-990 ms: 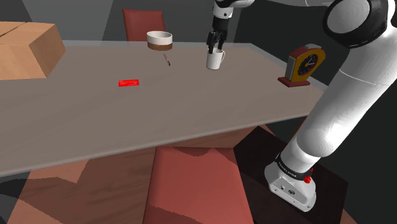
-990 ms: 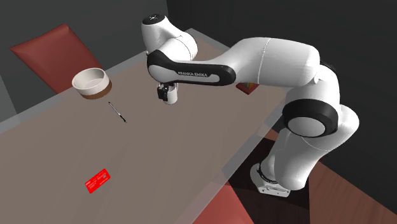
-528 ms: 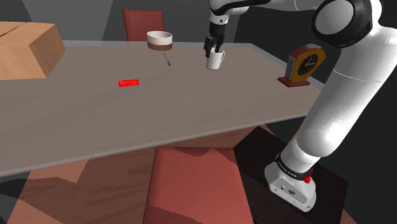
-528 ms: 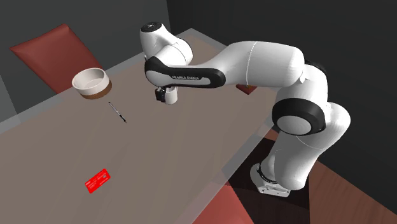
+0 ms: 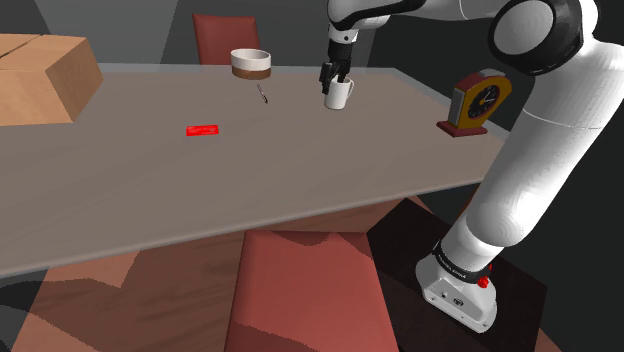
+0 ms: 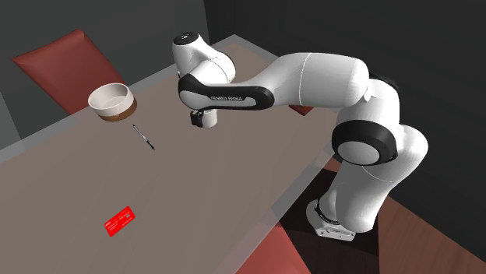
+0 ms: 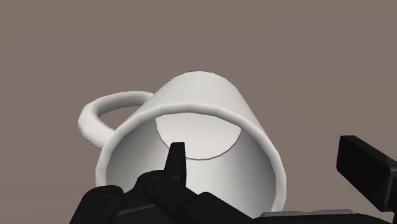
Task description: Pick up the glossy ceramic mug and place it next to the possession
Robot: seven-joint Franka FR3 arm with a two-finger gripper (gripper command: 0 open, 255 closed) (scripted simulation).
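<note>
Shoulder view: one white mug (image 5: 340, 95) is at the far side of the counter (image 5: 150, 190), between one bowl (image 5: 251, 62) and one clock (image 5: 478, 103), with the hand (image 5: 333, 80) on its rim. Also here are one pen (image 5: 263, 94), one red card (image 5: 202, 130), one cardboard box (image 5: 40, 75) and two red chairs (image 5: 228, 40).

Second exterior view: the card lies near, well apart from the mug.

Wrist view: one finger (image 7: 175, 159) is inside the mug and the other outside, still open around the wall. The mug is probably stiff, slick, light and breakable; a rim grip lets it tilt.
</note>
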